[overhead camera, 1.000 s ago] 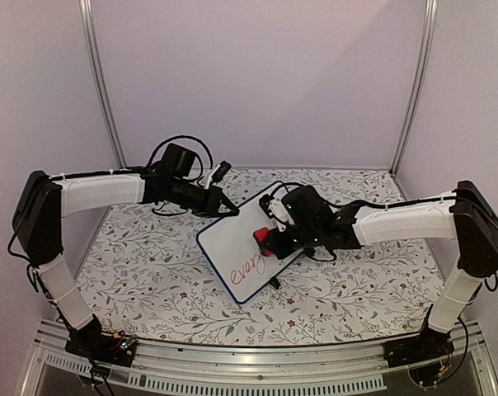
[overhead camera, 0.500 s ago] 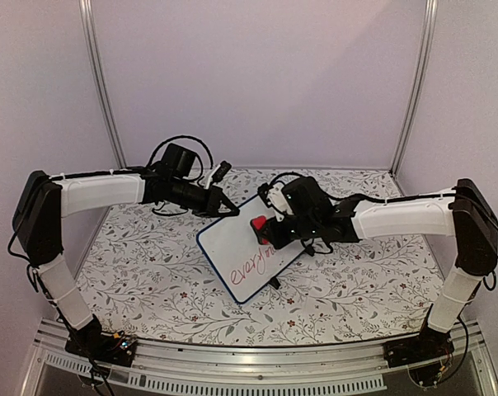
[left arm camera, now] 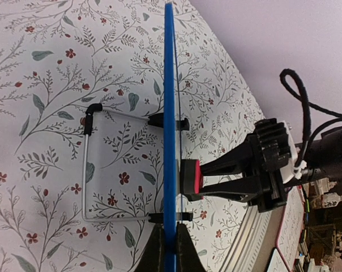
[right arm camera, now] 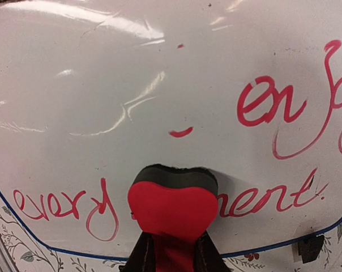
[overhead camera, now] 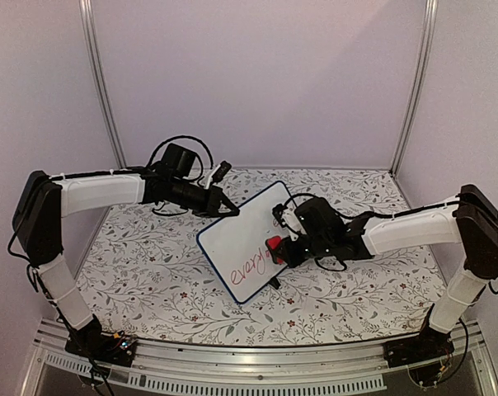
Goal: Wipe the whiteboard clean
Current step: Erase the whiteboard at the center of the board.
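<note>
The whiteboard (overhead camera: 232, 239) has a blue frame and stands tilted on the table, with red handwriting along its lower part. My left gripper (overhead camera: 229, 211) is shut on its upper edge; in the left wrist view the frame (left arm camera: 169, 85) shows edge-on between my fingertips (left arm camera: 157, 249). My right gripper (overhead camera: 279, 251) is shut on a red eraser (overhead camera: 274, 246) and presses its dark felt against the board. In the right wrist view the eraser (right arm camera: 174, 207) covers the middle of the bottom line of writing on the board (right arm camera: 103, 85). More red words show at the upper right.
The table has a floral cloth (overhead camera: 150, 272). A wire stand (left arm camera: 86, 170) sticks out behind the board. Pale walls with metal posts (overhead camera: 101, 82) close the back and sides. An aluminium rail (overhead camera: 249, 363) runs along the near edge. Cables (overhead camera: 179, 144) loop over the left wrist.
My right gripper moved the eraser up the board, then back down and to the right onto the bottom line of writing. The left gripper and board have stayed still.
</note>
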Action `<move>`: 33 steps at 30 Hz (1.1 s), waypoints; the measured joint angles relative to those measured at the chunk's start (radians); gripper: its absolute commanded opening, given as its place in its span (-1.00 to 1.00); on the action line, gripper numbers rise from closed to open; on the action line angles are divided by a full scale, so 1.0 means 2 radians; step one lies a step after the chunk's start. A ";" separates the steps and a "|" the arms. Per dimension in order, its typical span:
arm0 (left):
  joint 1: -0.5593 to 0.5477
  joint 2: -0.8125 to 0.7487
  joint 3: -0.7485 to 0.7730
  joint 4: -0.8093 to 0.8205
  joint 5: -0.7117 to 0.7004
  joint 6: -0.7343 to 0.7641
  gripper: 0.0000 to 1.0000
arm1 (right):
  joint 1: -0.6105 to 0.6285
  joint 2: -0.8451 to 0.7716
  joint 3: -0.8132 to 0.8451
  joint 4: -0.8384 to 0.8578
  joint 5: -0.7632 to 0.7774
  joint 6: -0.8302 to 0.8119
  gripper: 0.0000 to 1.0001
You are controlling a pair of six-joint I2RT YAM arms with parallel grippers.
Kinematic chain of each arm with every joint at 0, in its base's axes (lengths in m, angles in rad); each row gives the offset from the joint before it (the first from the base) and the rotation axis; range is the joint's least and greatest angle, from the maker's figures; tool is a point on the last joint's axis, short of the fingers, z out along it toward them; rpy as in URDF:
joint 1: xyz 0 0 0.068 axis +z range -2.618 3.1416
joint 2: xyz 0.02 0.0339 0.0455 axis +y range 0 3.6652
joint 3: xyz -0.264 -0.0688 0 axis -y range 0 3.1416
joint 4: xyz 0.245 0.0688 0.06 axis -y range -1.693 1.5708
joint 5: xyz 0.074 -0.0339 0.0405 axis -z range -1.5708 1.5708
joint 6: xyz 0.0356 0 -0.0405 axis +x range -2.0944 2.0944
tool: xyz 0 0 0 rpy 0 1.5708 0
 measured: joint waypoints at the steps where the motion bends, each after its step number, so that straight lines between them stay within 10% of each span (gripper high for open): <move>1: 0.000 0.000 0.000 0.000 0.000 0.000 -1.00 | -0.001 0.000 0.000 0.000 -0.001 0.001 -0.94; 33: 0.001 0.000 0.000 0.001 -0.010 -0.005 -1.00 | -0.031 0.043 0.134 -0.061 0.017 -0.014 -0.92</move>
